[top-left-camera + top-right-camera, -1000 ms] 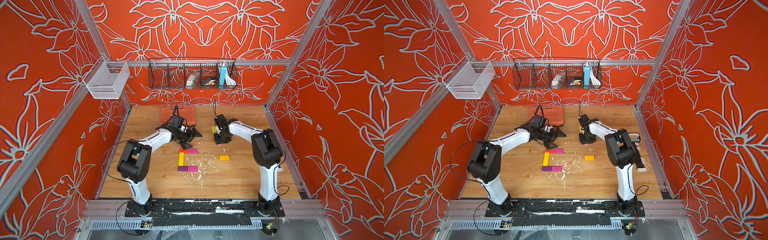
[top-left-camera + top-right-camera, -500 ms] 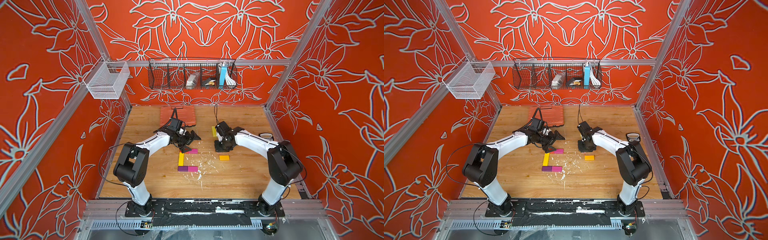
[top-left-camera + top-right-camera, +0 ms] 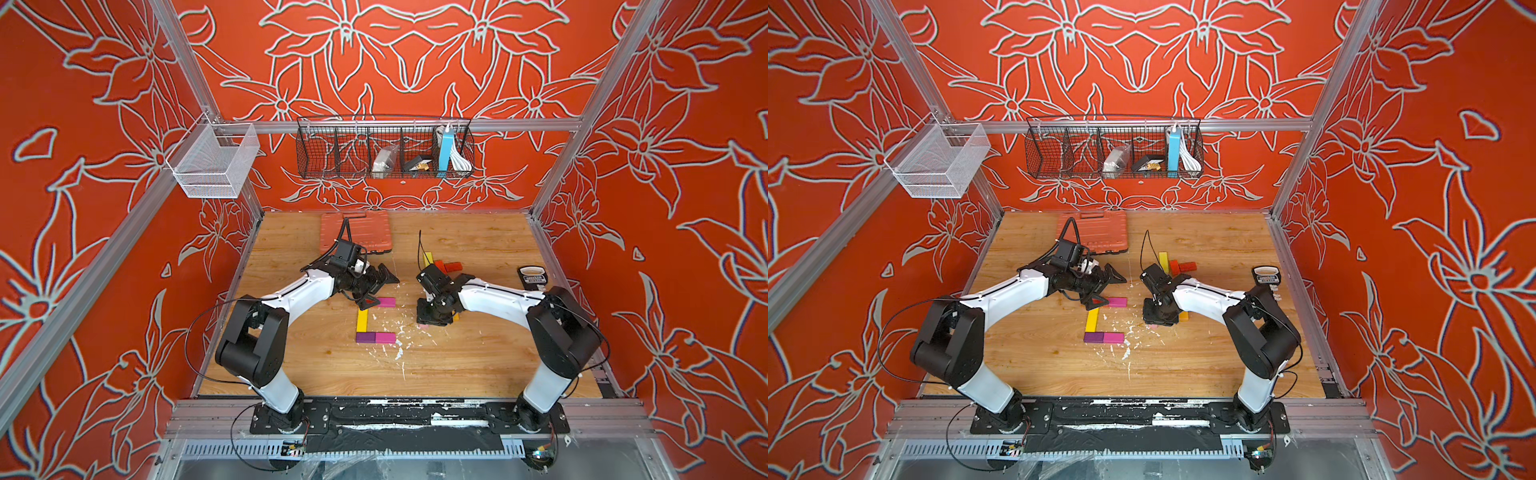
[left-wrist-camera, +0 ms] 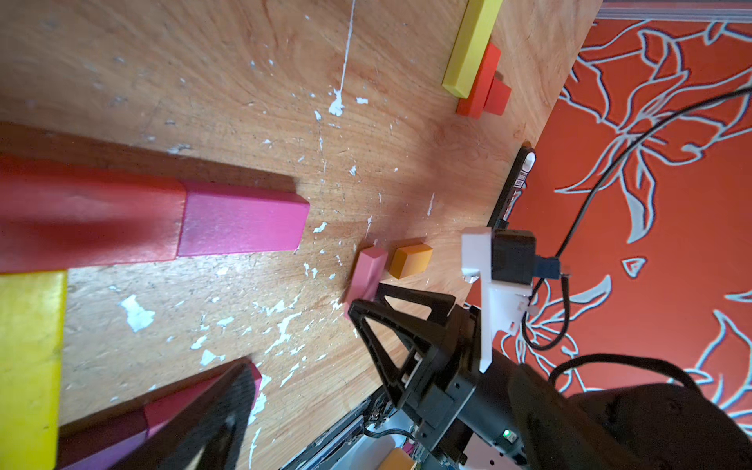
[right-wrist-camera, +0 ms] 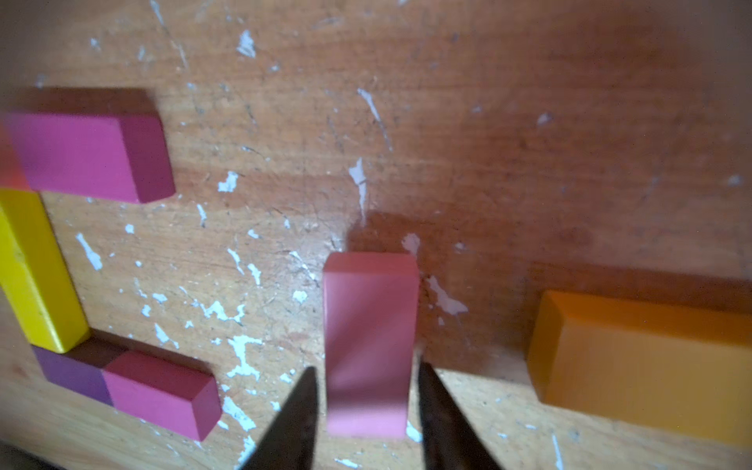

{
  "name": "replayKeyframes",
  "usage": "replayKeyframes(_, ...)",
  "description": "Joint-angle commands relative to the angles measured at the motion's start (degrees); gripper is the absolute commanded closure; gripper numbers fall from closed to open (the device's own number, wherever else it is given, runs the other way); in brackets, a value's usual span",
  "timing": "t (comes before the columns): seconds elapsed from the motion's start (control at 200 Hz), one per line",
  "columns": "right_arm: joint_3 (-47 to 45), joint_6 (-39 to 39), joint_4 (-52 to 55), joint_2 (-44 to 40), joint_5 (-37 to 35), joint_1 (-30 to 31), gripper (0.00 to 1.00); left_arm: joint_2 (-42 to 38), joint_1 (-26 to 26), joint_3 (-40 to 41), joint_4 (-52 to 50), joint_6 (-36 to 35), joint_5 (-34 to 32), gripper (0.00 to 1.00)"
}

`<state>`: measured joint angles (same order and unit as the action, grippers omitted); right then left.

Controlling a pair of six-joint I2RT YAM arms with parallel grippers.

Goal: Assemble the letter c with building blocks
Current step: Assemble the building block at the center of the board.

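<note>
Right gripper (image 5: 366,366) is gripping pink block (image 5: 370,309): probably carrying it toward the half-built letter. Left gripper (image 3: 379,289) is hovering, jaws wide.

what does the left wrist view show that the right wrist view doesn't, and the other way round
Only the left wrist view: a second long yellow block lying against two red blocks, and a slim black device.
Only the right wrist view: the whole top of the pale pink rectangular block, held between the fingers of the right gripper.
Both: that pink block, the orange rectangular block beside it, the magenta rectangular block and the long yellow block of the half-built letter.
</note>
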<state>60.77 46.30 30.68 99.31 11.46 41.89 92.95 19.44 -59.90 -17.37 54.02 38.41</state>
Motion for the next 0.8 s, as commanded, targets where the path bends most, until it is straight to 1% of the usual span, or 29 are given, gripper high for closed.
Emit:
replayKeyframes(0.0, -0.44, 1.77, 0.35, 0.47, -1.36, 1.0, 0.39, -1.33, -0.37, 0.48, 0.48, 0.02, -0.23, 0.02)
replayKeyframes(0.05, -0.48, 2.26, 0.36, 0.31, -1.21, 1.35, 0.37, -1.25, -0.37, 0.48, 0.58, 0.1, -0.1, 0.02)
replayKeyframes(0.125, -0.4, 2.87, -0.28, 0.49, -0.78, 2.0, 0.35, -1.11, -0.37, 0.33, 0.67, 0.12, -0.01, 0.02)
replayKeyframes(0.28, 1.33, 4.03, -2.14, 2.22, 1.48, 3.4, 0.35, -0.95, -0.35, -0.09, 0.36, 0.03, 0.08, 0.02)
replayKeyframes(0.365, 2.05, 4.02, -5.43, 2.64, 3.91, 4.06, 0.36, -1.19, -0.37, -0.3, 0.02, -0.05, 0.09, 0.02)
replayKeyframes(0.43, 2.24, 3.42, -8.25, 2.07, 6.01, 4.04, 0.36, -1.42, -0.37, -0.56, -0.38, -0.23, -0.05, 0.01)
replayKeyframes(0.485, 2.32, 2.51, -8.83, 1.0, 6.3, 4.03, 0.36, -1.55, -0.46, -0.74, -0.63, -0.32, -0.09, 0.02)
replayKeyframes(0.54, 2.42, 0.82, -8.06, -0.54, 5.43, 4.02, 0.35, -1.75, -0.51, -0.96, -0.87, -0.4, -0.01, 0.02)
replayKeyframes(0.63, 2.86, -2.45, -3.72, -3.19, 2.13, 4.08, 0.34, -2.15, -0.76, -1.17, -1.08, -0.32, 0.04, 0.02)
replayKeyframes(0.676, 2.85, -4.54, -1.77, -4.5, -0.12, 4.07, 0.31, -2.37, -1.02, -1.35, -1.33, -0.45, 0.16, 0.02)
replayKeyframes(0.721, 3.12, -7.01, 0.27, -5.27, -2.8, 3.97, 0.26, -2.63, -1.36, -1.45, -1.51, -0.54, 0.08, 0.02)
replayKeyframes(0.796, 4.97, -12.28, 4.56, -5.2, -6.72, 3.97, 0.2, -2.95, -2.25, -1.62, -1.78, -0.58, 0.26, 0.02)
